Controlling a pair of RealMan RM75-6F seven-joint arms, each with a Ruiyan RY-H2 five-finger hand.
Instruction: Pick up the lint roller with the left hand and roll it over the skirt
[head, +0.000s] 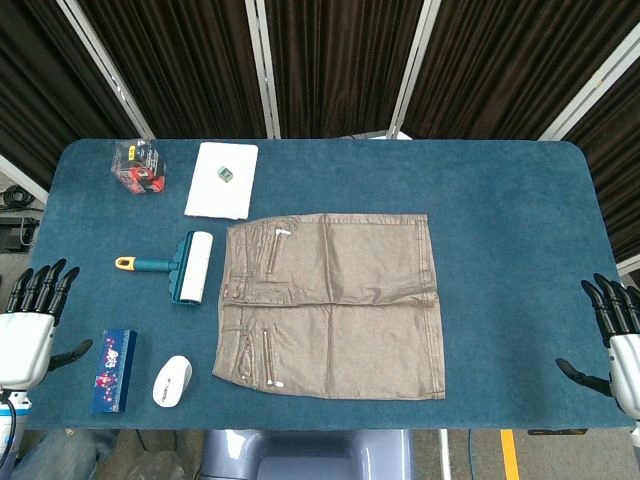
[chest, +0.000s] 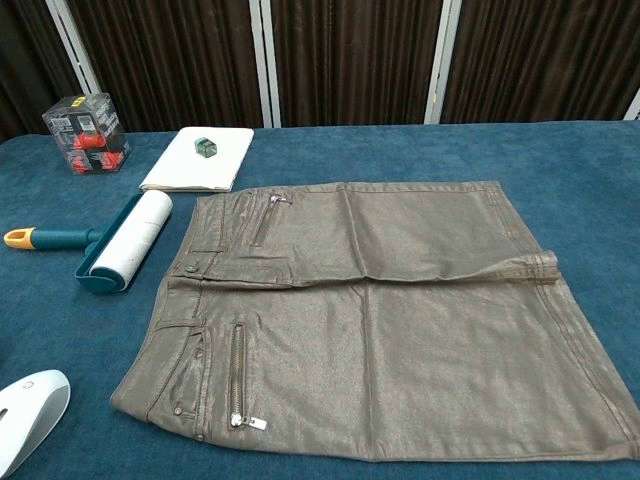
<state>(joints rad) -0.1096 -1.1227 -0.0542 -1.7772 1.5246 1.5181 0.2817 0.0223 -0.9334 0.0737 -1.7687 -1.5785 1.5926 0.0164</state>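
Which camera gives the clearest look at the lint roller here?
The chest view: the lint roller sits close and large, so its white roll, teal frame and yellow-tipped handle are distinct. The head view shows the whole roller too, but smaller, from above, lying beside the skirt.

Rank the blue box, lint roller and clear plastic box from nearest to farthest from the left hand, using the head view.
From the left hand:
1. Blue box, just beside it at the near edge.
2. Lint roller, farther in, beside the skirt.
3. Clear plastic box, far-left corner.

Blue table (head: 520, 220), dark curtains (head: 330, 60), pale uprights (head: 262, 65), perhaps grey floor
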